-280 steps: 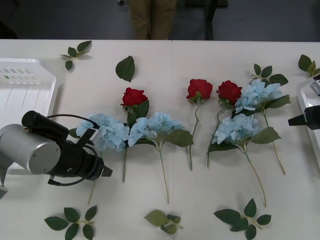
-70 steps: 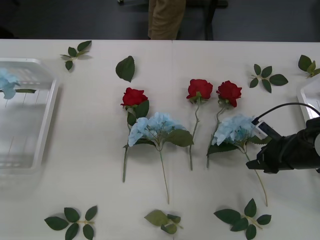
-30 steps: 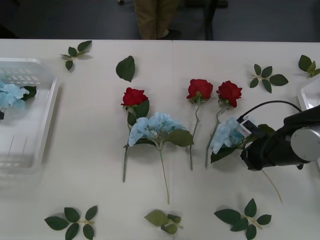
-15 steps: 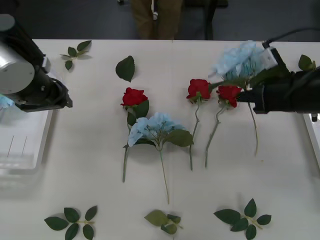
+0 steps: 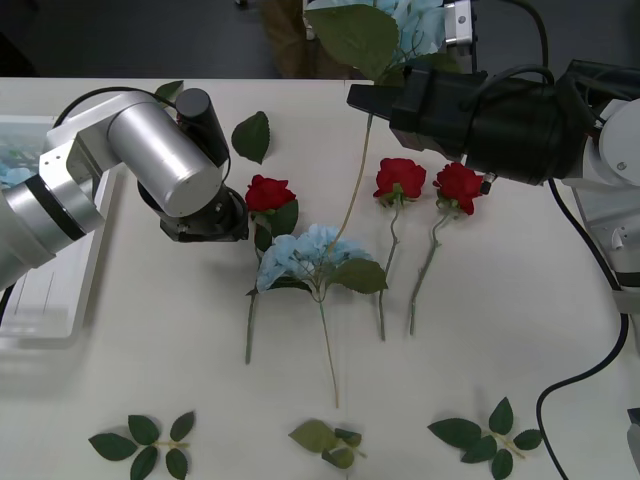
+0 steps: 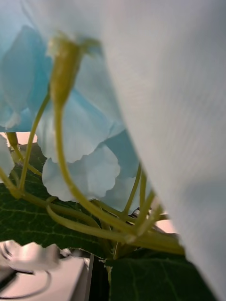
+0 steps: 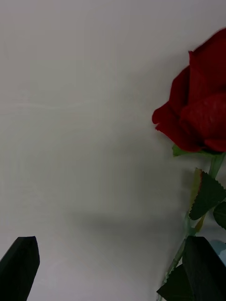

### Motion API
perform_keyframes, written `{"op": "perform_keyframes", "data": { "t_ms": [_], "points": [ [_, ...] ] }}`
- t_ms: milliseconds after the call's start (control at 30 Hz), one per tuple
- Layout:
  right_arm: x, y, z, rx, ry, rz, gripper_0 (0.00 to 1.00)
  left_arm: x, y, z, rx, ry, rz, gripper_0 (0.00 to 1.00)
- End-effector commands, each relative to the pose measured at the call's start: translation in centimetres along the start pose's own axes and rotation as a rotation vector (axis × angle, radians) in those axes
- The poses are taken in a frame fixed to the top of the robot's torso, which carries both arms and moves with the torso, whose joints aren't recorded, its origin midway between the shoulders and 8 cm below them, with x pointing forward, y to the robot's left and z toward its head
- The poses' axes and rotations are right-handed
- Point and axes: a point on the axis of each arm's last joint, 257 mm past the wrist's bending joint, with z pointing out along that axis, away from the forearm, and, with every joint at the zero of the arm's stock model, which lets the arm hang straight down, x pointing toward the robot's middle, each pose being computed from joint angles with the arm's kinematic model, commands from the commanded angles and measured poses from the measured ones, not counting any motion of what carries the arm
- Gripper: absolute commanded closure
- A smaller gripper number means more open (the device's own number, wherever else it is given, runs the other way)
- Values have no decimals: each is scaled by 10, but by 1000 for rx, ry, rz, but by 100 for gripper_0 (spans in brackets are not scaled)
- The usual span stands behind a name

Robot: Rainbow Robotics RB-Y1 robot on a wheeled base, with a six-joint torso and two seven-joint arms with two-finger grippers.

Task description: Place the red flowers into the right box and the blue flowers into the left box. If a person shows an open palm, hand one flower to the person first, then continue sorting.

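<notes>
White tabletop (image 5: 150, 380) carries loose leaf sprigs (image 5: 142, 445) along its near edge. Beyond them a blue hydrangea (image 5: 305, 255) lies flat at the centre, its stem pointing toward the near edge, with three red roses (image 5: 267, 194) in a row just behind it. The left gripper (image 5: 215, 222) hangs low over the table, just left of the leftmost rose; in the left wrist view its black fingers (image 7: 20, 265) are spread wide, and that rose's bloom (image 7: 200, 117) lies beyond the gap, off to one side, with the stem (image 7: 188, 235) running down beside one fingertip. The left box (image 5: 55, 290) sits at the table's left edge with pale-blue petals inside. Farther back, the right gripper (image 5: 370, 98) is raised above the table's far side, pinching a second blue hydrangea's stem (image 5: 352, 175), which dangles toward the table, while the bloom (image 5: 415, 20) and a big leaf (image 5: 352, 35) stand above the fingers.
</notes>
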Motion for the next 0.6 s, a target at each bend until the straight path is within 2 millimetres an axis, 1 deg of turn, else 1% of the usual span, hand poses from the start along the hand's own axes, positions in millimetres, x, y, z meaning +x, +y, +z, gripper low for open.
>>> {"op": "perform_keyframes", "data": {
  "t_ms": [33,100,167,333,400,467,533,600],
  "points": [
    [-8,32,10,-65,-10,-16,100,-22,-25,-14,-3,-54,55,12],
    [-8,29,9,-56,-8,-25,100,-23,-31,-21,28,-40,52,12],
    [-8,27,8,-51,-9,-27,100,-24,-33,-29,57,-34,56,11],
    [-9,25,6,-42,-7,-33,100,-27,-32,-68,189,-36,127,12],
    [-10,24,5,-40,-11,-32,100,-27,-38,-84,257,-44,168,12],
    [-11,25,5,-41,-12,-32,100,-27,-47,-103,362,-75,215,12],
    [-11,25,5,-41,-14,-33,100,-27,-59,-118,452,-107,253,12],
    [-12,25,5,-44,-15,-31,100,-31,-69,-136,558,-158,286,11]
  ]
}}
